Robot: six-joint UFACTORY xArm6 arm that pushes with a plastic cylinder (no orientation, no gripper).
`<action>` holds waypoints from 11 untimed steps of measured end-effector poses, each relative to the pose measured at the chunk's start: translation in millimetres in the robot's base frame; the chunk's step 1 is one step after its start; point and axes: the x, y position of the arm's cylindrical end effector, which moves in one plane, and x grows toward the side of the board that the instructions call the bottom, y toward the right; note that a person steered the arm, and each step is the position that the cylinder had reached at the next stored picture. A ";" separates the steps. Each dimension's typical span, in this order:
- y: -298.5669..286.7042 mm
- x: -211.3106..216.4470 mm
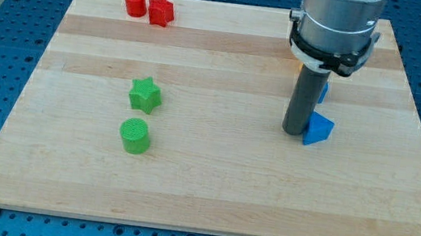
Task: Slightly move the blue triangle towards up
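The blue triangle (319,130) lies on the wooden board (211,175) at the view's right of centre. My tip (293,131) stands just to the view's left of it, touching or nearly touching its left side. A second blue block (322,92) sits just above the triangle, mostly hidden behind the rod. A sliver of an orange or yellow block (293,63) shows behind the arm's grey housing (337,25).
A green star (145,95) and a green cylinder (135,136) sit left of centre. A red cylinder (134,2) and a red star (160,11) touch each other near the board's top left edge.
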 end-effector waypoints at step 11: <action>139.3 -89.2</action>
